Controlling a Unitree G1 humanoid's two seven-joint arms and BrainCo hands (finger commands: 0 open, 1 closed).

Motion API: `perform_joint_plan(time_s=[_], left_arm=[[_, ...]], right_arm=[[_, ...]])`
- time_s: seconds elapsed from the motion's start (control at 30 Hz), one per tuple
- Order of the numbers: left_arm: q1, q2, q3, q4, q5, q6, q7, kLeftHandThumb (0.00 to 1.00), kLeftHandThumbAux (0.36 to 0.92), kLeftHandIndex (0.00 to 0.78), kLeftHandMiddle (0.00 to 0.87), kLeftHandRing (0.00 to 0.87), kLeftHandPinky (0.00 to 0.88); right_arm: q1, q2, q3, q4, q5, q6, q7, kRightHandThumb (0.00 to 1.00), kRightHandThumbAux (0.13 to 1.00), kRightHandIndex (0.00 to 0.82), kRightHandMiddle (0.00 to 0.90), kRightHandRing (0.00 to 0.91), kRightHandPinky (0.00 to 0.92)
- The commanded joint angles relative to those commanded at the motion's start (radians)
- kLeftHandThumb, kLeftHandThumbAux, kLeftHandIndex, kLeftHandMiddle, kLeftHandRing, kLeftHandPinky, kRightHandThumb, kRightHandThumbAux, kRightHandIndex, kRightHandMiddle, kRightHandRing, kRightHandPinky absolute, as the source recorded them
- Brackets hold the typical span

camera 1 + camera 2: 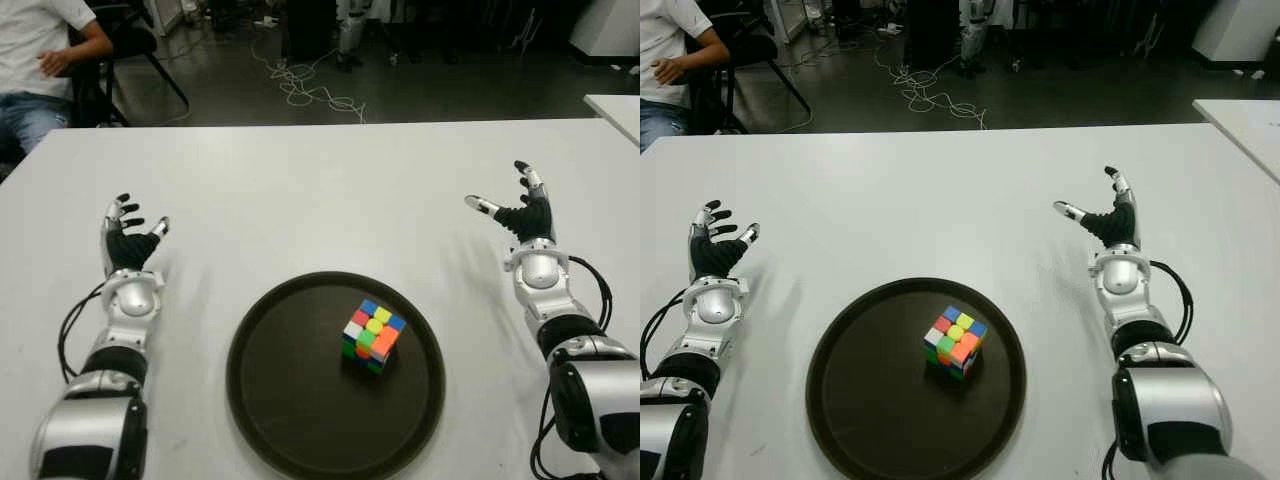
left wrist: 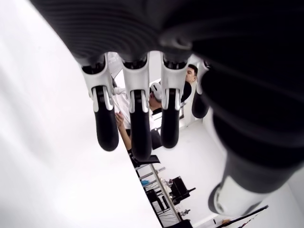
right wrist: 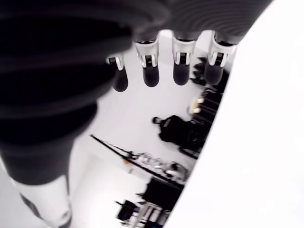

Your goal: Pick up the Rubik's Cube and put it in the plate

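Observation:
The Rubik's Cube (image 1: 373, 336) sits inside the round dark plate (image 1: 290, 400), a little right of its centre, with its mixed-colour top face up. Neither hand touches it. My left hand (image 1: 130, 236) shows over the white table to the left of the plate, fingers spread and holding nothing. My right hand (image 1: 510, 200) is to the right of the plate and farther back, thumb out and fingers extended. Both wrist views show straight fingers (image 2: 135, 128) with nothing between them, as do the right hand's fingers (image 3: 151, 71).
The white table (image 1: 320, 190) stretches all around the plate. A seated person (image 1: 40, 60) is beyond its far left corner beside a black chair. Cables lie on the dark floor behind the table. Another white table's corner (image 1: 615, 105) shows at the right.

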Motion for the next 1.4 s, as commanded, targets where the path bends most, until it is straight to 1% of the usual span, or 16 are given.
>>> perform_joint_plan(time_s=[0.13,0.27,0.43,0.5,0.83,0.93,1.13,1.4], left_arm=[[0.000,0.003,-0.005,0.005,0.007,-0.017,0.001,0.134,0.754,0.165,0.225,0.263,0.337],[-0.002,0.001,-0.001,0.011,0.002,-0.032,-0.002,0.120,0.745,0.157,0.215,0.245,0.284],[-0.008,0.001,0.000,0.022,0.001,-0.039,0.000,0.111,0.738,0.161,0.219,0.240,0.269],[-0.009,0.001,0.001,0.023,0.001,-0.040,0.000,0.110,0.738,0.161,0.218,0.242,0.277],[-0.013,0.003,0.000,0.027,0.002,-0.036,-0.002,0.116,0.735,0.163,0.228,0.271,0.343],[-0.013,0.003,-0.001,0.028,0.002,-0.035,-0.001,0.114,0.741,0.165,0.230,0.275,0.343],[-0.014,0.002,0.002,0.026,0.000,-0.022,0.000,0.110,0.747,0.166,0.217,0.252,0.311],[-0.016,0.004,0.002,0.023,-0.001,-0.001,-0.002,0.116,0.762,0.163,0.223,0.257,0.316]], right_arm=[[-0.002,0.001,0.002,0.001,0.000,0.003,0.004,0.000,0.726,0.041,0.020,0.014,0.015],[-0.003,0.003,0.012,-0.001,-0.009,0.003,0.003,0.000,0.721,0.048,0.032,0.023,0.018],[-0.005,0.000,0.026,0.000,-0.021,0.002,0.008,0.000,0.715,0.049,0.033,0.024,0.017],[-0.005,0.001,0.027,0.000,-0.023,0.001,0.009,0.000,0.713,0.048,0.032,0.023,0.016],[-0.015,0.004,0.014,0.012,-0.008,0.026,0.043,0.000,0.694,0.049,0.043,0.030,0.024],[-0.016,0.004,0.012,0.012,-0.009,0.030,0.045,0.000,0.689,0.048,0.039,0.029,0.024],[-0.018,0.010,0.004,0.011,-0.002,0.043,0.052,0.000,0.675,0.045,0.031,0.016,0.008],[-0.017,0.012,0.001,0.007,-0.002,0.037,0.054,0.000,0.665,0.044,0.021,0.015,0.020]])
